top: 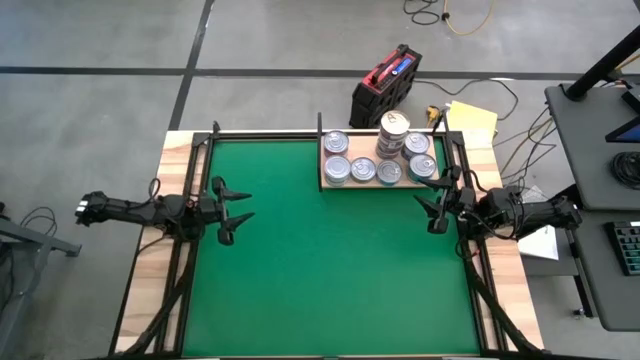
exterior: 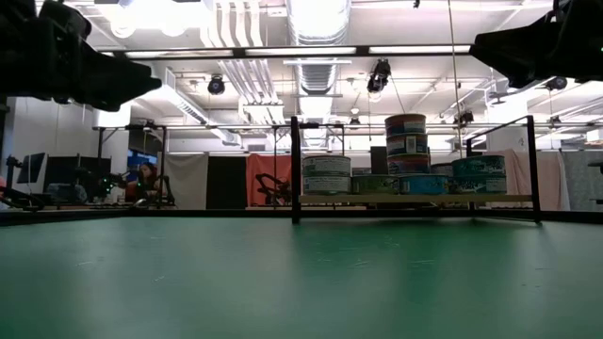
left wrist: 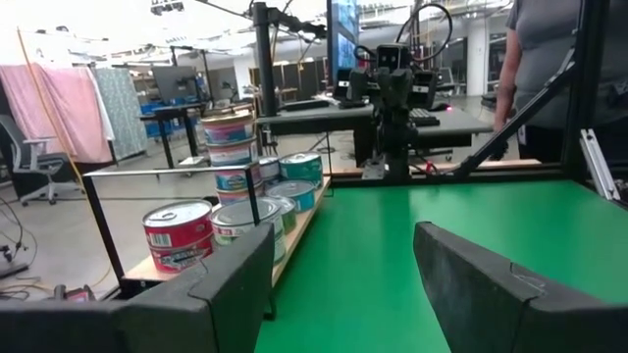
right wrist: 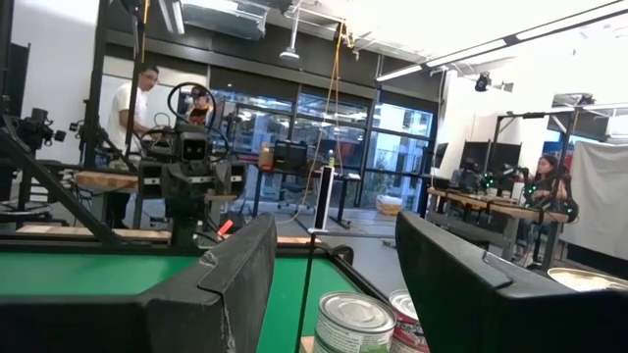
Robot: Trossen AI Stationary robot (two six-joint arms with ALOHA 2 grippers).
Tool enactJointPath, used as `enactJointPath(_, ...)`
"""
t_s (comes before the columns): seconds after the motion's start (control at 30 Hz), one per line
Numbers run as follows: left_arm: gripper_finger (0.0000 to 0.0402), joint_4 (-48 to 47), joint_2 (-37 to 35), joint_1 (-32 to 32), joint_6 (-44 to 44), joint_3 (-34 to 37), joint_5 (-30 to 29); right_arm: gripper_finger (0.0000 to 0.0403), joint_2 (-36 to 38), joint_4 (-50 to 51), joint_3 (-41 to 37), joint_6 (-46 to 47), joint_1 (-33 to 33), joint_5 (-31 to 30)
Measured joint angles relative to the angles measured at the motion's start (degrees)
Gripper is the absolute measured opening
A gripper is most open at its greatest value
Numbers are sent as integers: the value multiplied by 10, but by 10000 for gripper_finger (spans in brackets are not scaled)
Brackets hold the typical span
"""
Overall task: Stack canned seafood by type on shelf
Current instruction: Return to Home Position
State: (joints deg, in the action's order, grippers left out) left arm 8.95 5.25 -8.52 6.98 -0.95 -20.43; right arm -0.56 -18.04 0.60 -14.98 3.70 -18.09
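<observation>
Silvery-lidded, short round metal tins [top: 363, 168] of seafood sit grouped on the flat rectangular pale-wood shelf [top: 327, 184], at the far edge of the large green mat [top: 330, 280], right of centre; most stand two high in rows. One tall column [top: 393, 135] of like-labelled tins rises near the shelf's back, apparently so each type keeps its own pile. No tin lies loose on the mat, so stacking looks complete. Left gripper [top: 250, 205]: at the mat's left edge, well apart from the shelf; arm level, pointing inward; fingers spread wide, nothing held. Right gripper [top: 428, 207]: at the right edge, just beside the shelf's near corner; mirrored pose; fingers likewise wide apart and empty; both judged parked clear of the tins.
</observation>
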Motion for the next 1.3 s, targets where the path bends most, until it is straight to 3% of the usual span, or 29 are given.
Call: enactJointPath(1.3,230,0,69,0,0,-1,0,201,0,0,0,0,0,0)
